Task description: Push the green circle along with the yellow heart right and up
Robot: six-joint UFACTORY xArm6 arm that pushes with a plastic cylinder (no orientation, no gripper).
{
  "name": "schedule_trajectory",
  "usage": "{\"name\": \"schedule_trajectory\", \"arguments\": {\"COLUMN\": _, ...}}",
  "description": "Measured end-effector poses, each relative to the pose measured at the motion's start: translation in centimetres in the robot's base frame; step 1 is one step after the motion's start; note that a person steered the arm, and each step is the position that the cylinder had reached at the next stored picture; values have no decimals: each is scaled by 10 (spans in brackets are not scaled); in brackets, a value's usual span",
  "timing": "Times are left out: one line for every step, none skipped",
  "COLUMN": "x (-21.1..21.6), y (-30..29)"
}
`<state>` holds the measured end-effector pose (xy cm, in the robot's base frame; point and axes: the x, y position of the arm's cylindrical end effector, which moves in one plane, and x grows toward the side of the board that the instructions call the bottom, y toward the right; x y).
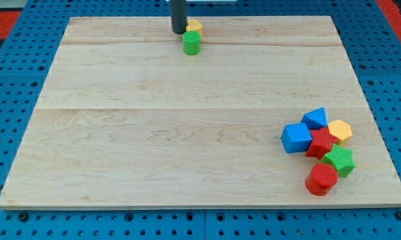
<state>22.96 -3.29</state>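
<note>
The green circle [192,43] is a short green cylinder near the board's top edge, a little left of centre. The yellow heart [195,27] sits just above it, touching it, and is partly hidden by my rod. My tip [179,31] rests on the board just left of the yellow heart and up-left of the green circle, close to both.
A wooden board [154,133] lies on a blue pegboard table. A cluster sits at the lower right: two blue blocks [296,138] [315,118], a yellow block [340,130], a red star [321,143], a green star [340,161], a red cylinder [321,179].
</note>
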Motion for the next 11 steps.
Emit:
{"name": "schedule_trajectory", "arguments": {"x": 0, "y": 18}}
{"name": "schedule_trajectory", "arguments": {"x": 0, "y": -23}}
{"name": "schedule_trajectory", "arguments": {"x": 27, "y": -50}}
{"name": "schedule_trajectory", "arguments": {"x": 66, "y": -37}}
{"name": "schedule_trajectory", "arguments": {"x": 84, "y": -33}}
{"name": "schedule_trajectory", "arguments": {"x": 80, "y": -21}}
{"name": "schedule_trajectory", "arguments": {"x": 64, "y": -9}}
{"name": "schedule_trajectory", "arguments": {"x": 44, "y": -1}}
{"name": "schedule_trajectory", "arguments": {"x": 27, "y": 9}}
{"name": "schedule_trajectory", "arguments": {"x": 18, "y": 9}}
{"name": "schedule_trajectory", "arguments": {"x": 18, "y": 9}}
